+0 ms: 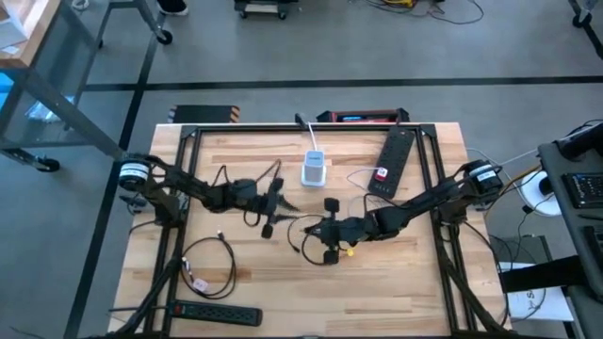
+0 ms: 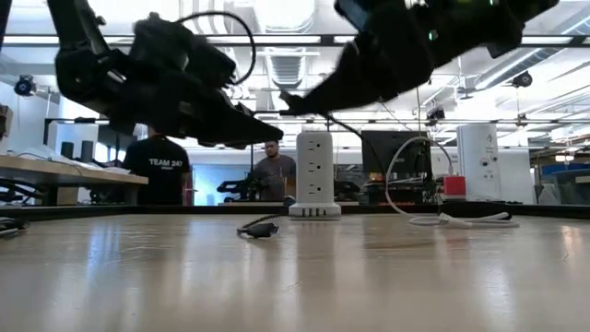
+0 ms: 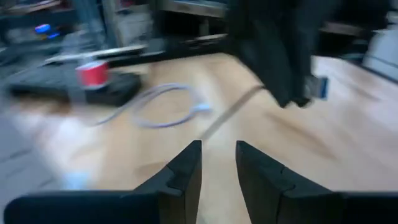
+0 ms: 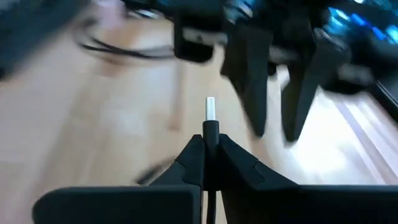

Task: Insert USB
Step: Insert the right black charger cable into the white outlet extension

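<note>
My right gripper [image 1: 309,229] hovers over the table's middle, shut on a black USB plug [image 4: 211,127] whose metal tip [image 4: 210,107] sticks out ahead of the fingers. Its black cable [image 1: 300,247] trails toward the near edge. My left gripper [image 1: 285,205] hangs just left of it, facing the plug. Its fingers [image 3: 186,171] are drawn close, with nothing between them. A white power tower [image 1: 314,168] stands on its base at the far middle. In the low view, both grippers [image 2: 277,136] [image 2: 288,98] hang clear of the table. My right gripper pinches the black body of the plug [image 4: 211,138] between its two fingers. The plug lies along the fingers, with its metal tip pointing ahead toward the table's left. The fingers slant slightly down, and the plug is lifted clear of the table.
A black power strip [image 1: 394,160] with a red tag [image 1: 382,173] and a looped white cable [image 1: 361,177] lie at the far right. A loose black cable end [image 2: 261,228] lies under the grippers. Another cable [image 1: 212,259] and a second power strip [image 1: 219,313] lie near left.
</note>
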Available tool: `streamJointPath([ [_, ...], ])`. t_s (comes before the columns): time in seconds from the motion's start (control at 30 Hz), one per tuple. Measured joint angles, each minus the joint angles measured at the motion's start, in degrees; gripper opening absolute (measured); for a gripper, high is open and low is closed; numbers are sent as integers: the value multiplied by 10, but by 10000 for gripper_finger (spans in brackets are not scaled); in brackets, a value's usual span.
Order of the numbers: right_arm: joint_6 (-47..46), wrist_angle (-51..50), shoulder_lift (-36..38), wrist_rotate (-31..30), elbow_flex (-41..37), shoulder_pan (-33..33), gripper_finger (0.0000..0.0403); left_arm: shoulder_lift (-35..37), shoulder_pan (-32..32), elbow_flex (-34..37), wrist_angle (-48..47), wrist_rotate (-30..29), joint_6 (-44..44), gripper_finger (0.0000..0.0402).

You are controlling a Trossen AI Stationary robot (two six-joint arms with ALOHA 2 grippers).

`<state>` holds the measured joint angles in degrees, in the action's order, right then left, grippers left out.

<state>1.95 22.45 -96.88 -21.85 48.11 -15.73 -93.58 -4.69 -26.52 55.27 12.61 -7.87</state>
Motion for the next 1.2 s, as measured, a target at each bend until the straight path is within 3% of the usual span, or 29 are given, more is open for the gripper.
streamJointPath([
  [0.13,-112,-52,0,-66,-15,6,10,0,-69,-13,-25,0,23,93],
  [0.27,-189,-93,0,-104,-29,12,10,0,-129,-61,-130,2,27,118],
  [0.57,-257,-156,0,-127,-33,7,10,1,-165,-169,-316,29,-42,216],
  [0.87,-309,-225,0,-122,-34,-5,10,0,-175,-305,-570,-98,-166,306],
  [1.2,-331,-230,0,-111,-36,-13,10,-2,-218,-416,-644,41,-213,337],
])
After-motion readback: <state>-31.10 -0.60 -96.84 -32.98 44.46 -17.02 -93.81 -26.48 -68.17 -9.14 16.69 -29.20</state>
